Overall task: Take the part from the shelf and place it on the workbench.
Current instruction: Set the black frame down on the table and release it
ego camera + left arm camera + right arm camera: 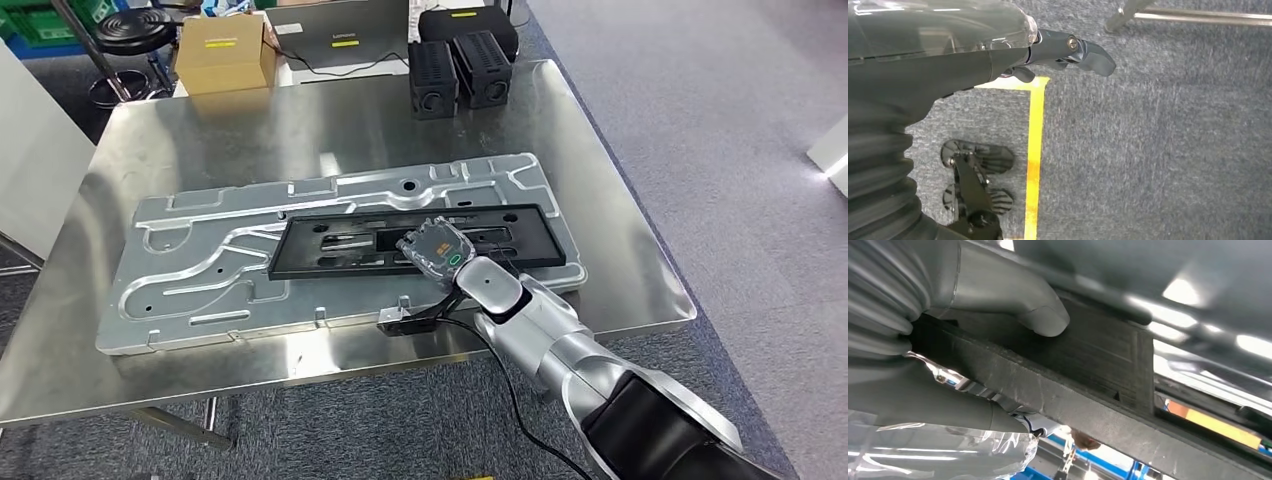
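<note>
Head view shows the silver plate [200,270] spread over the workbench [640,290] from its left edge toward its right, and on it the black part [330,245], its long axis running left to right across the middle of the plate. The right hand [437,250] grips the part near the middle of its near long side, thumb [1040,315] pressed on one face and fingers [948,412] under the other, so release looks like the remaining step. The left hand [1068,50] hangs over carpet, holding nothing; I cannot tell how far its fingers spread.

matt black plastic part [420,243], shiny steel workbench [300,130], grey carpet [1148,150]
</note>
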You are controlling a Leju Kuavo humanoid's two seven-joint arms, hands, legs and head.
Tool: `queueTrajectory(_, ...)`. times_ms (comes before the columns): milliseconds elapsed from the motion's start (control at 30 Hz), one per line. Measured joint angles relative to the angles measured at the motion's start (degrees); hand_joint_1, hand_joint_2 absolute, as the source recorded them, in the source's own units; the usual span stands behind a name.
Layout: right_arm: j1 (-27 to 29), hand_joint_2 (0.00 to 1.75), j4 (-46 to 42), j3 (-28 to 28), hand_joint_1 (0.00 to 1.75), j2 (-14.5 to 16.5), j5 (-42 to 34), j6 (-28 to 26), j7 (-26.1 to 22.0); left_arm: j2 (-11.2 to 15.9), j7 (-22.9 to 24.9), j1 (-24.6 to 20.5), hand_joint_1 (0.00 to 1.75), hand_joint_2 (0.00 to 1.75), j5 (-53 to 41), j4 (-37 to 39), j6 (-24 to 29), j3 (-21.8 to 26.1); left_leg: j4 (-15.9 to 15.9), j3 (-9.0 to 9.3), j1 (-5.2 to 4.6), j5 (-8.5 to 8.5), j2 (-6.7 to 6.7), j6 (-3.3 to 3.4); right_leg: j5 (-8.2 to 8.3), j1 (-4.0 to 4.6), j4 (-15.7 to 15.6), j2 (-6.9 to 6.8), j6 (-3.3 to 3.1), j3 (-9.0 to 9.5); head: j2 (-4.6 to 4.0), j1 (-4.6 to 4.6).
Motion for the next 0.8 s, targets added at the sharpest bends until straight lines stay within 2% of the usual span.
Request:
queueTrajectory(33,0.14,0.00,0.12,-0.01,0.00,0.05,-0.28,0.09,-0.18,-0.02,0.14,-0.05,0.00,1.75,-0.05,0.00,0.05,-0.11,-0.58,0.29,-0.17,-0.17,-0.04,0.25,0.04,0.03,-0.05,0.00,0.26,-0.01,0.00,0.01)
queueTrajectory(133,0.65,0.00,0.50,-0.18,0.00,0.28,-1.15,0.50,-0.90,-0.13,0.74,-0.07,0.00,1.75,-0.11,0.00,0.45,-0.32,-1.28,0.59,0.00,0.30,0.04,1.22,-0.46,-0.08,0.45,-0.02,1.18,-0.15,0.00,0.04)
queueTrajectory(200,0.87,0.00,0.70,-0.40,0.00,0.37,-1.66,0.67,-1.15,-0.22,0.98,-0.08,0.00,0.87,-0.11,0.00,0.78,-0.46,-1.73,0.83,0.23,0.59,0.13,1.82,-3.11,-0.15,4.64,-0.05,1.66,-1.96,0.00,0.09)
queueTrajectory(267,1.14,0.00,0.92,-0.68,0.00,0.38,-2.32,0.86,-1.36,-0.25,1.04,-0.02,0.00,0.00,-0.05,0.00,0.97,-0.55,-1.77,0.83,0.14,0.60,0.15,2.06,-6.45,-0.32,11.79,-0.06,1.98,-5.29,0.00,0.11)
queueTrajectory(300,1.28,0.00,1.05,-0.92,0.00,0.37,-2.81,0.94,-1.64,-0.27,1.05,0.03,0.00,0.00,0.01,0.00,1.01,-0.57,-1.74,0.84,0.11,0.57,0.15,2.08,-7.17,-0.43,14.32,-0.06,2.10,-6.49,0.00,0.13)
queueTrajectory(333,1.38,0.00,1.16,-1.26,0.00,0.37,-3.38,0.96,-1.99,-0.31,1.02,0.06,0.00,0.00,0.13,0.00,1.01,-0.57,-1.69,0.86,0.10,0.54,0.15,2.08,-6.85,-0.54,14.93,-0.07,2.19,-6.78,0.00,0.12)
queueTrajectory(367,1.42,0.00,1.24,-1.63,0.00,0.37,-4.00,0.92,-2.44,-0.35,0.98,0.09,0.00,0.00,0.26,0.00,1.01,-0.57,-1.62,0.89,0.11,0.49,0.13,2.03,-5.60,-0.66,13.46,-0.09,2.20,-6.03,0.00,0.13)
queueTrajectory(433,1.48,0.00,1.31,-2.54,0.00,0.37,-5.99,0.52,-3.98,-0.45,0.90,0.11,0.00,0.00,0.52,0.00,1.02,-0.57,-1.35,0.91,0.09,0.29,0.05,1.76,-2.24,-0.80,6.30,-0.10,2.00,-2.36,0.00,0.13)
queueTrajectory(500,1.76,0.00,1.13,-4.00,0.00,0.49,-9.10,-0.27,-6.47,-0.52,0.84,0.16,0.00,0.00,0.79,0.00,1.02,-0.57,-1.00,0.73,-0.10,0.06,-0.03,1.27,-0.66,-0.67,1.06,-0.09,1.62,0.20,-0.01,0.10)
queueTrajectory(567,2.45,0.00,0.22,-6.33,0.00,0.62,-13.63,-1.80,-10.27,-0.55,0.74,0.34,0.00,0.00,1.10,0.00,0.98,-0.57,-0.94,0.58,-0.16,0.00,-0.06,0.65,-0.61,-0.42,0.20,-0.05,1.17,0.41,0.00,0.09)
queueTrajectory(633,3.44,0.00,-2.24,-9.47,0.00,0.71,-18.92,-3.55,-15.00,-0.57,0.57,0.65,0.00,0.00,1.48,0.00,0.81,-0.57,-0.29,0.28,0.03,-0.47,0.01,-0.01,-0.39,-0.52,-0.22,-0.05,0.51,0.59,0.00,0.09)
queueTrajectory(700,4.60,0.00,-6.55,-12.63,0.00,0.79,-24.12,-4.12,-19.20,-0.58,0.29,0.94,0.00,0.00,1.89,0.00,0.44,-0.56,3.64,-1.35,0.15,-2.88,0.07,-0.46,-0.23,-0.68,-0.64,-0.08,-0.10,0.89,0.00,0.04)
queueTrajectory(767,6.88,0.00,-12.98,-15.25,0.00,0.49,-31.35,-2.59,-22.89,-0.57,-0.14,1.23,0.00,0.00,2.18,0.00,-0.04,-0.54,10.66,-4.47,0.18,-6.41,0.08,-0.73,-0.36,-0.55,-0.65,-0.19,-0.44,1.04,0.00,0.01)
queueTrajectory(800,8.71,0.00,-17.13,-16.46,0.00,0.13,-36.15,-1.06,-24.47,-0.57,-0.36,1.47,0.00,0.00,2.31,0.00,-0.31,-0.51,13.55,-5.85,0.21,-7.43,0.08,-0.85,-0.45,-0.49,-0.63,-0.25,-0.52,1.09,0.00,0.02)
